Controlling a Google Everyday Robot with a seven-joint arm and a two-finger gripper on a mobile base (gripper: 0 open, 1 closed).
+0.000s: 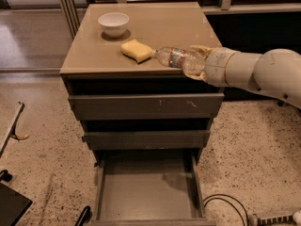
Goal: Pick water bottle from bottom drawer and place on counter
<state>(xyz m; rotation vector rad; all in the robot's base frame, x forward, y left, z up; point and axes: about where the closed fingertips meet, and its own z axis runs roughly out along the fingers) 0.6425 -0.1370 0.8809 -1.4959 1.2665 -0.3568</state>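
Observation:
My gripper (pixel 193 60) reaches in from the right and is shut on the water bottle (pixel 175 58), a clear plastic bottle with a reddish label. The bottle lies sideways in the fingers, its cap end pointing left, just above the front right part of the counter (pixel 164 27). Its cap end is close to a yellow sponge (pixel 137 50). The bottom drawer (pixel 148 187) is pulled open below, and its grey floor is bare.
A white bowl (pixel 113 23) stands at the back left of the counter. Two closed drawers (pixel 146 106) sit above the open one. A black cable (pixel 225 206) lies on the speckled floor at the right, and a dark object is at the bottom left.

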